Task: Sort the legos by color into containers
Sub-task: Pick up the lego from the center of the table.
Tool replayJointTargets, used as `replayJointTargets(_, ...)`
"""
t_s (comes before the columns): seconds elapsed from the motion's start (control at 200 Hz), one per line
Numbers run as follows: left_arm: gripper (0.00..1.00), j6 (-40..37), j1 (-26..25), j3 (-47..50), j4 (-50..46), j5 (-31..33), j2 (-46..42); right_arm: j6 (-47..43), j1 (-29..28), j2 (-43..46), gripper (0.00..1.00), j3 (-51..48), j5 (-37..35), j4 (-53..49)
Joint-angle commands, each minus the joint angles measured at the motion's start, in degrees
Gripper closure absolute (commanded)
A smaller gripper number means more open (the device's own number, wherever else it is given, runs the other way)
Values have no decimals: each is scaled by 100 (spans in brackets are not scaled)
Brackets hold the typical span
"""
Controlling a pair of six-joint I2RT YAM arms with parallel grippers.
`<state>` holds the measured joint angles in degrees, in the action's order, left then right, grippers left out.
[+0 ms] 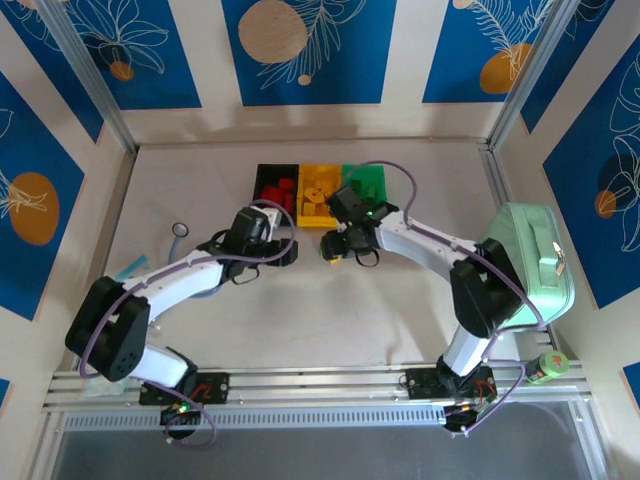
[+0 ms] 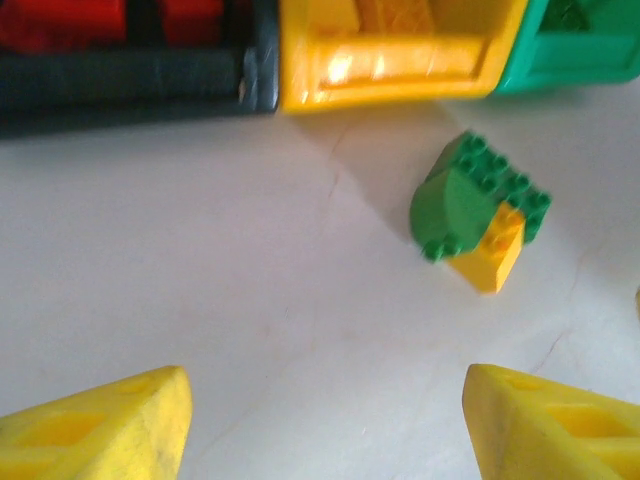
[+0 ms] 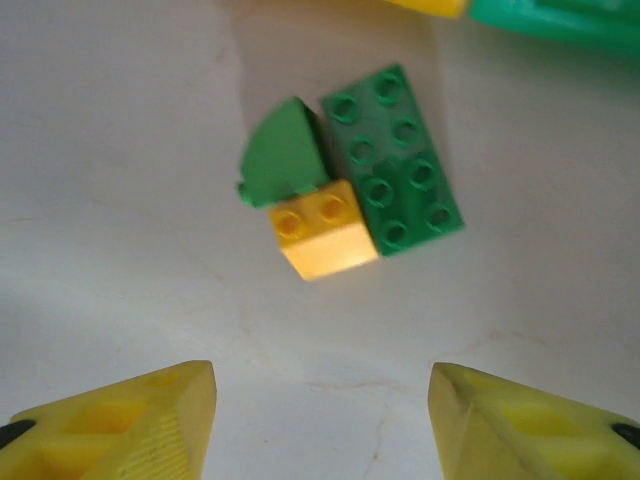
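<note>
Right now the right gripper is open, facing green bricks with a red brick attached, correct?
Not red: the attached brick on the green bricks is yellow, as the right wrist view shows. The right gripper is indeed open, facing them.

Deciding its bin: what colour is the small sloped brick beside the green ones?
Yellow; the sloped brick shows best in the right wrist view.
</note>
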<state>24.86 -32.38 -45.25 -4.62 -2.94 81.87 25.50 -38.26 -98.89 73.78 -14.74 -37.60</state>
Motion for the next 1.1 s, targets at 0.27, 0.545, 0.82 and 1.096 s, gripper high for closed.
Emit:
replayJointTargets(0.27,29,361,-14,1178,307,416,-1123,-651,-110,-1688,40,1982,-227,-1160)
replayJointTargets(0.545,29,456,-12,1423,426,409,-1232,-669,-151,-2349,42,2648,-475,-1427)
replayJointTargets(0.82,29,432,-12,1414,485,426,-1142,-670,-277,-2634,45,2738,-626,-1528)
replayJointTargets(1.096,29,419,-14,1390,457,458,-1141,-661,-470,-2797,51,2865,-762,-1587)
